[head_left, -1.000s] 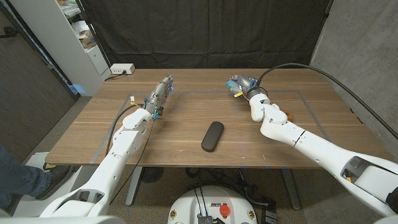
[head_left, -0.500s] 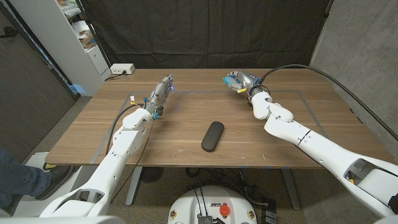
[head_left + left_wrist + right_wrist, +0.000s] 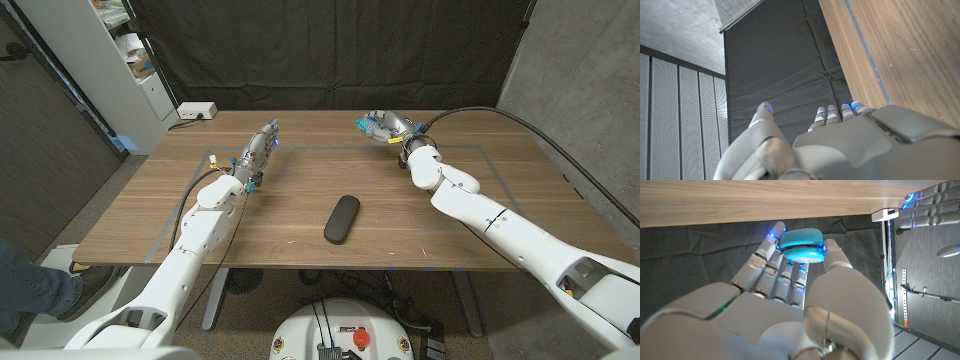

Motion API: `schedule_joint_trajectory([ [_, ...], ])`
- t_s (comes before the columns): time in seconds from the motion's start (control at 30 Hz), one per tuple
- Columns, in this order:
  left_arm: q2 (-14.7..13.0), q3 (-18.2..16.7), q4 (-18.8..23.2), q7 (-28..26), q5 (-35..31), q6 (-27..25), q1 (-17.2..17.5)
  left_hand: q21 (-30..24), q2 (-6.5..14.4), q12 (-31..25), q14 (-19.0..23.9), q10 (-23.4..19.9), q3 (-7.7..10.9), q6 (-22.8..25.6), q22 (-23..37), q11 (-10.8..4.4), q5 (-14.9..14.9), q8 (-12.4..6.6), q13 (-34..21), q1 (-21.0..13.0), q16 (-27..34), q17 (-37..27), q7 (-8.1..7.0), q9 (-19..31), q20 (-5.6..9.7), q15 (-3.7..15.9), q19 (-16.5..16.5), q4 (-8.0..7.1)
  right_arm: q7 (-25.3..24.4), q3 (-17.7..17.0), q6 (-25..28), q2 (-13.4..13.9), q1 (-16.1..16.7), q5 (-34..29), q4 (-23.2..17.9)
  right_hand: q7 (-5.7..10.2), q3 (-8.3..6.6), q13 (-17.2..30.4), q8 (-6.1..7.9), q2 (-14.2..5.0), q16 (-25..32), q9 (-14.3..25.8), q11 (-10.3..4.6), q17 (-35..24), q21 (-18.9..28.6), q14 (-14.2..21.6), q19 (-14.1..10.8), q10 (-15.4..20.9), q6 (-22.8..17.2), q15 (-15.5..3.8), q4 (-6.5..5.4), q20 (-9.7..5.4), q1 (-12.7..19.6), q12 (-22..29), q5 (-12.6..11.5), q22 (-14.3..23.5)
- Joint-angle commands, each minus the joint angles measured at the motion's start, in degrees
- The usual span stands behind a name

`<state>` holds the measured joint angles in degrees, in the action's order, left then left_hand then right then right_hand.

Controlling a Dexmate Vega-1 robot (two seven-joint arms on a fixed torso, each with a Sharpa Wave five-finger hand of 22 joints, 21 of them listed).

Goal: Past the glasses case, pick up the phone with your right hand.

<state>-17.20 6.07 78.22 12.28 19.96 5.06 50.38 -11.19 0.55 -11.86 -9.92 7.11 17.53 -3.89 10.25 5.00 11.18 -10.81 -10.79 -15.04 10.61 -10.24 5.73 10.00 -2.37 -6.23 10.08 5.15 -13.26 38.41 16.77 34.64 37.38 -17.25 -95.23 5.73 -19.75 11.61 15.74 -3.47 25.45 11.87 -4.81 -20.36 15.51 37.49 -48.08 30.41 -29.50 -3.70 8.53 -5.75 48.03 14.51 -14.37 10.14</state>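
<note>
Logging step: we judge the pick done; our right hand (image 3: 382,127) is up over the table's far side, past the glasses case (image 3: 341,218).
Phone: a light-blue rounded object (image 3: 801,245), which we take for the phone (image 3: 371,124), sits pinched between thumb and fingers (image 3: 771,255) in the right wrist view; too small in the head view to confirm its kind.
Glasses case: dark, oblong, lying alone on the table (image 3: 480,215) near its front middle, well apart from both hands.
Left hand (image 3: 256,150): holds nothing; fingers (image 3: 826,114) straight and a little apart, near the table's far left.
Next move: we reckon it calls for a steady grip and a clear lift, no swing.
Writing: no brand, label or lettering legible anywhere.
</note>
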Motion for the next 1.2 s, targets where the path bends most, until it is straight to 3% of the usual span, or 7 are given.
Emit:
schedule_joint_trajectory([
  [0.03,-0.37,-0.03,1.67,-0.61,0.00,-0.34,1.27,-0.08,0.60,-0.09,-0.74,0.38,0.14,-0.05,0.11,-0.01,-0.33,0.00,-0.29,-0.22,0.11,-0.19,0.24,0.30,-0.23,-0.14,1.86,0.31,-0.89,-1.58,-3.09,0.47,0.52,3.11,-0.40,-0.13,-0.04,0.10,0.43,-0.58,0.40,0.17,-0.79,-0.30,-0.16,0.51,-0.35,1.43,-0.43,-8.22,-0.25,-1.57,0.13,-0.03,0.18,0.12],
  [0.7,-0.91,-0.28,2.99,-0.67,0.73,-0.25,2.71,-0.11,0.68,-0.10,-0.76,0.41,0.09,0.00,0.10,0.07,-0.35,0.00,-0.29,-0.25,0.13,-0.18,0.14,0.30,-0.24,-0.11,1.85,0.43,-2.22,-2.97,-2.80,1.50,1.66,3.74,-3.11,-0.13,0.15,0.12,0.29,-0.71,0.41,0.18,-0.85,-0.71,-0.28,0.80,-0.40,1.97,-0.67,-8.13,-0.43,-1.41,0.12,-0.10,0.74,0.14],
  [1.2,-1.81,-1.07,3.37,-0.15,1.32,-0.33,3.15,-0.13,0.74,-0.11,-0.72,0.42,0.05,-0.02,0.10,0.02,-0.37,0.01,-0.29,-0.28,0.15,-0.18,0.16,0.30,-0.26,-0.10,1.84,0.52,-2.70,-2.27,-2.73,0.52,1.00,3.32,-2.50,-0.17,0.18,0.14,0.24,-0.82,0.33,0.18,-0.82,-0.89,-0.31,0.99,-0.52,2.23,-0.92,-8.27,-0.47,-1.40,0.22,-0.19,1.05,0.15],
])
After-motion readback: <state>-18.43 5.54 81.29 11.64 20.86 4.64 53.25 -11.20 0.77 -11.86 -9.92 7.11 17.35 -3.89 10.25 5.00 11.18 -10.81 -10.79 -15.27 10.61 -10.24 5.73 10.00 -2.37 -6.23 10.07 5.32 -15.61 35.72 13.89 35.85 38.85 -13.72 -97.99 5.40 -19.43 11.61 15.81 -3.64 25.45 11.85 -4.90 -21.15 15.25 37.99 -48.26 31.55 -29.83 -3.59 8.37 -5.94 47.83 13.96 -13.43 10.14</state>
